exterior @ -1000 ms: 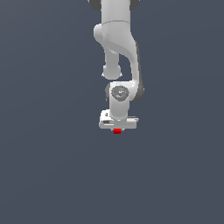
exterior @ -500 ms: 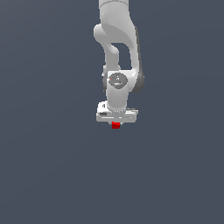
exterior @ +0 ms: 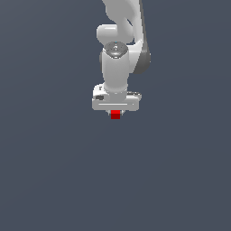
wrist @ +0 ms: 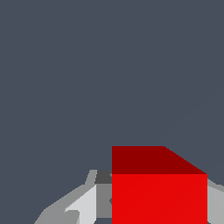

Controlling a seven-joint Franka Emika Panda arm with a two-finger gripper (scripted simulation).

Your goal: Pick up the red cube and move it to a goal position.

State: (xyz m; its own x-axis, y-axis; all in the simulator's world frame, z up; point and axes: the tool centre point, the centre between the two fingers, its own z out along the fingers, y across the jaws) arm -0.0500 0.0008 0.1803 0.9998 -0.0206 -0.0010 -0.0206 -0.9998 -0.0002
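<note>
1. A white robot arm [exterior: 118, 67] reaches down over a plain dark grey desk [exterior: 54, 171].
2. Its white end effector [exterior: 115, 114] is closed on a small bright red cube [exterior: 115, 115].
3. The wrist view shows the cube [wrist: 159, 192] between grey fingers [wrist: 83, 205].

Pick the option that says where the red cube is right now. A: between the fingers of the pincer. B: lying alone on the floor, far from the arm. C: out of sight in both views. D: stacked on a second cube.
A: the red cube sits just under the pincer, with a finger close beside it in the wrist view.
</note>
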